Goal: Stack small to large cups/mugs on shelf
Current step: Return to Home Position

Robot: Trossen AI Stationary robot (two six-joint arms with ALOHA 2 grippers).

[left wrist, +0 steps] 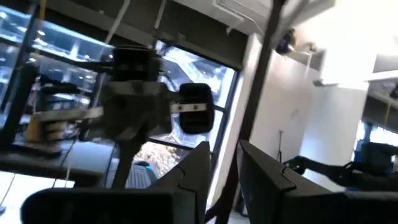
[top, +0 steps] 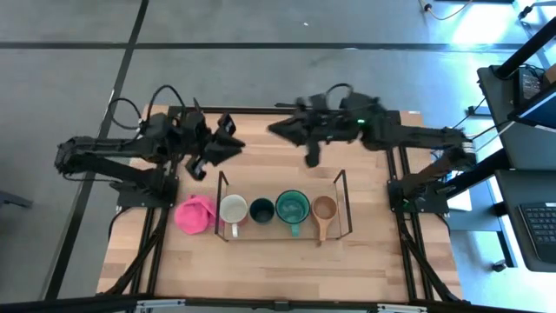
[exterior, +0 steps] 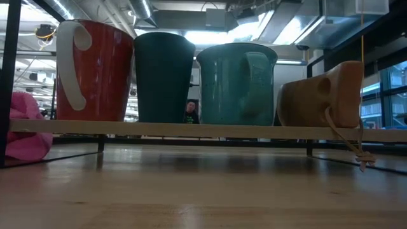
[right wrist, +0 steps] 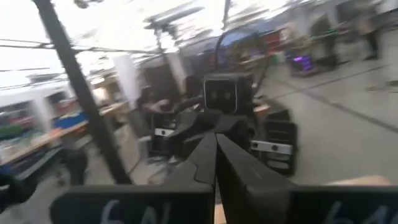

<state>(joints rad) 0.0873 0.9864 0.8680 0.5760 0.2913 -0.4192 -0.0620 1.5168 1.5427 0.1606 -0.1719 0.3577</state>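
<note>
Four cups stand in a row on the black wire shelf [top: 340, 202], each on its base. From left to right they are a white-rimmed mug with a reddish-brown side [top: 233, 209] [exterior: 95, 70], a small dark green cup [top: 261, 209] [exterior: 164, 76], a larger teal mug [top: 293, 207] [exterior: 236, 83] and a tan wooden long-handled cup [top: 324, 209] [exterior: 321, 95]. My left gripper [top: 229, 139] [left wrist: 224, 171] hangs open and empty in the air beyond the shelf's far left. My right gripper [top: 278, 130] [right wrist: 216, 149] is shut and empty beyond the shelf's far side.
A pink lumpy item [top: 195, 214] [exterior: 25, 127] lies on the table against the shelf's left end. The wooden cup's cord [exterior: 356, 149] hangs off the shelf deck. Bare wooden table [top: 278, 261] stretches between the shelf and the near edge. A black metal frame [top: 408, 235] edges the table.
</note>
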